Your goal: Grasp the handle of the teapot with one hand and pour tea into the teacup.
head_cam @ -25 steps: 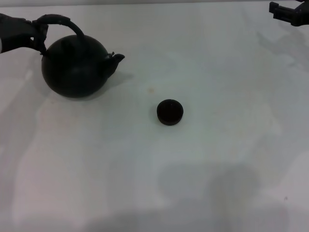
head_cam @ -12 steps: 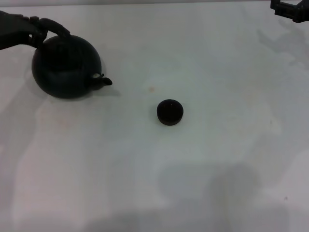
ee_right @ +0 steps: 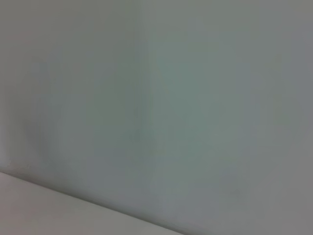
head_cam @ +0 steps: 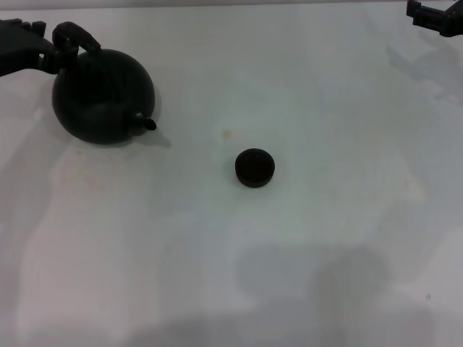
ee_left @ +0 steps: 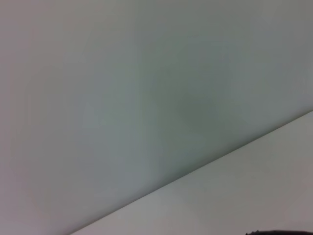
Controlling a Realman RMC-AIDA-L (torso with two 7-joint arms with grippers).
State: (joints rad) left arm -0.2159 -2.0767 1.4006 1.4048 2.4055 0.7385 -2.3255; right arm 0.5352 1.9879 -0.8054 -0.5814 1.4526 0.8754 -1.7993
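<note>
The matte-black teapot (head_cam: 103, 97) is at the far left of the white table in the head view, its short spout (head_cam: 147, 124) pointing forward and right. Its arched handle (head_cam: 78, 34) rises at the pot's back left. My left gripper (head_cam: 52, 52) reaches in from the left edge and is opening at the handle. The small dark teacup (head_cam: 255, 168) stands alone near the table's middle, well right of and nearer than the teapot. My right gripper (head_cam: 434, 16) is parked at the far right corner, only partly in view. Both wrist views show none of these things.
The white table (head_cam: 231, 275) stretches wide around the cup. Soft shadows lie across its near part. The wrist views show only a pale wall and a strip of table surface (ee_left: 254, 196).
The teapot has shifted left and turned, so its spout swung from pointing right to pointing forward. The handle now sits farther left. The cup and right arm have not moved.
</note>
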